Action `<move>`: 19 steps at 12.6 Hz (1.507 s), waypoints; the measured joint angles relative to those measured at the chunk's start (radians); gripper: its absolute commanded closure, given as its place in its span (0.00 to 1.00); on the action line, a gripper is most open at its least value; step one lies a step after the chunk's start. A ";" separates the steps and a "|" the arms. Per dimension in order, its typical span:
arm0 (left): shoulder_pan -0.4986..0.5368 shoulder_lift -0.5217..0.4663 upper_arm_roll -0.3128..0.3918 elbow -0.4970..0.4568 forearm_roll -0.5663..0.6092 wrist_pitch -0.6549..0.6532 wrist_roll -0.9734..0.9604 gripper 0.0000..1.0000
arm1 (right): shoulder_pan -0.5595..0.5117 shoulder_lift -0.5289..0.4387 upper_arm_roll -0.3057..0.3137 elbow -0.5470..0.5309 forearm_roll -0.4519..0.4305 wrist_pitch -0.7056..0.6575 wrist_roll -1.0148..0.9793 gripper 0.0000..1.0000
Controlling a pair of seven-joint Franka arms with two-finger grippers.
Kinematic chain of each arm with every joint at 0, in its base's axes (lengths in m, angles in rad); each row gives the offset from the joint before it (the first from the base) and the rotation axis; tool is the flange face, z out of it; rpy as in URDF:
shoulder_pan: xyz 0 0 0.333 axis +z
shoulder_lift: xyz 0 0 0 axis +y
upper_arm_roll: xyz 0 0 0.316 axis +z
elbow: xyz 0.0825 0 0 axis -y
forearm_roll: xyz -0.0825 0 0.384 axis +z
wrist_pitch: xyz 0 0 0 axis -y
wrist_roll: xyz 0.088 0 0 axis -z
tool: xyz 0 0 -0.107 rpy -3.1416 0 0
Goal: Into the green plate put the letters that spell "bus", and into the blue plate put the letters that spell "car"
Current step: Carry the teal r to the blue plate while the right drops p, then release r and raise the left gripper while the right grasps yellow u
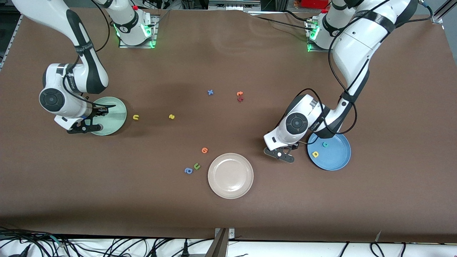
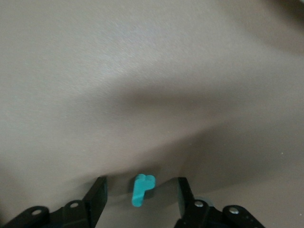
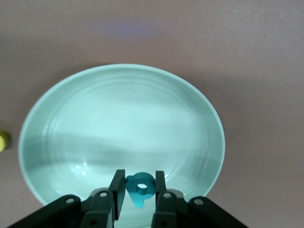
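Note:
Over the pale green plate [image 1: 115, 120] [image 3: 118, 114] at the right arm's end of the table, my right gripper [image 1: 101, 112] [image 3: 139, 175] is shut on the teal "b" [image 3: 141, 186]. My left gripper [image 1: 282, 154] [image 2: 141, 182] is low on the table beside the blue plate [image 1: 337, 159]. Its fingers stand open on either side of the teal "r" [image 2: 141, 189], which lies on the cloth apart from both. The blue plate holds the teal "c" [image 1: 325, 144] and the yellow "a" [image 1: 315, 154]. The yellow "u" [image 1: 136, 117] and yellow "s" [image 1: 171, 116] lie on the table beside the green plate.
A beige plate [image 1: 230, 175] sits nearer the front camera, mid-table. Beside it lie an orange letter [image 1: 204, 150], a green "u" [image 1: 196, 166] and a blue "a" [image 1: 188, 171]. A blue "x" [image 1: 210, 92] and orange-red letters [image 1: 240, 96] lie farther back.

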 measured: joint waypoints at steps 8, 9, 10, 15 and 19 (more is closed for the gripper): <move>-0.009 -0.008 -0.001 0.003 0.001 -0.011 0.000 0.95 | -0.028 0.007 0.072 0.106 0.000 -0.148 0.124 0.01; -0.005 -0.011 0.001 0.004 0.001 -0.016 0.000 0.94 | -0.022 -0.001 0.111 0.150 0.005 -0.224 0.184 0.01; 0.002 -0.019 0.001 0.007 0.001 -0.031 0.002 0.94 | -0.018 -0.007 0.147 0.182 0.015 -0.268 0.240 0.01; 0.125 -0.120 0.004 0.024 0.001 -0.224 0.265 0.93 | -0.012 0.027 0.272 0.194 0.031 -0.236 0.510 0.38; 0.215 -0.133 0.006 0.018 0.001 -0.248 0.487 0.00 | -0.014 0.066 0.278 0.148 0.031 -0.141 0.559 0.38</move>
